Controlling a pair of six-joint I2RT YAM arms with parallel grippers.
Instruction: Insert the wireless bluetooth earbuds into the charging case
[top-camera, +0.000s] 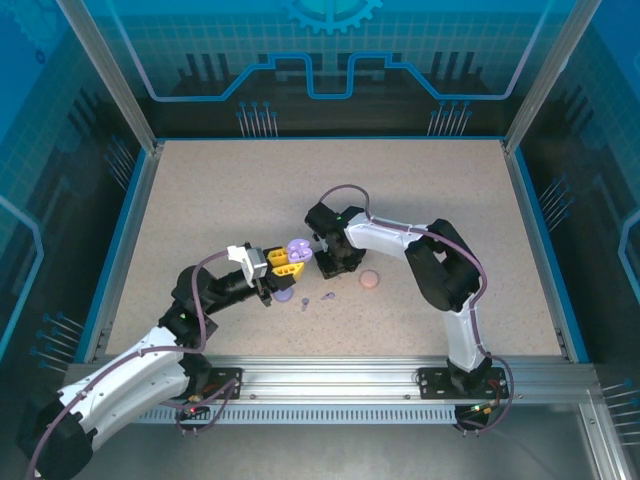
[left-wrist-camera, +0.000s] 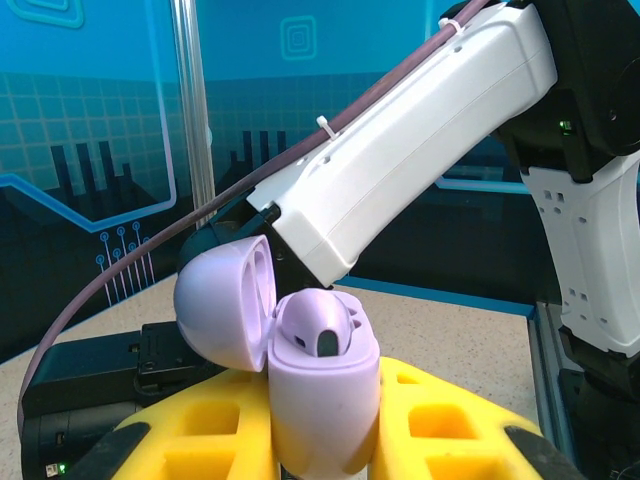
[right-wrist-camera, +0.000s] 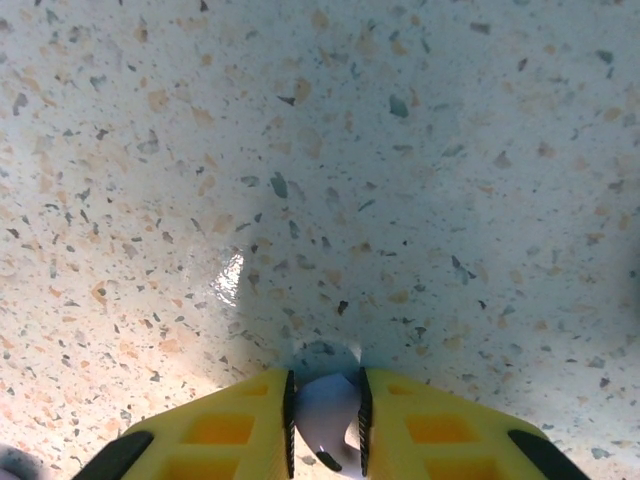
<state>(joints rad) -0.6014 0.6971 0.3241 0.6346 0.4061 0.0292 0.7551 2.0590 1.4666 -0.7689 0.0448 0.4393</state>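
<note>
My left gripper (left-wrist-camera: 325, 445) is shut on the body of a lavender charging case (left-wrist-camera: 325, 390), held upright with its lid (left-wrist-camera: 222, 300) swung open to the left. One lavender earbud (left-wrist-camera: 322, 325) sits in a slot of the case. In the top view the case (top-camera: 298, 248) is at the table's middle, just beyond the left gripper (top-camera: 285, 265). My right gripper (right-wrist-camera: 325, 425) points down at the table, shut on a pale lavender earbud (right-wrist-camera: 322, 415); its wrist (top-camera: 330, 262) stands right beside the case. Two loose lavender earbuds (top-camera: 305, 300) (top-camera: 327, 295) lie near the front of it.
A round pale pink case (top-camera: 370, 280) lies on the speckled table (top-camera: 250, 190) to the right of the grippers. A small lavender round piece (top-camera: 283, 295) sits under the left gripper. The right arm's white forearm (left-wrist-camera: 400, 150) is to the right of the open case.
</note>
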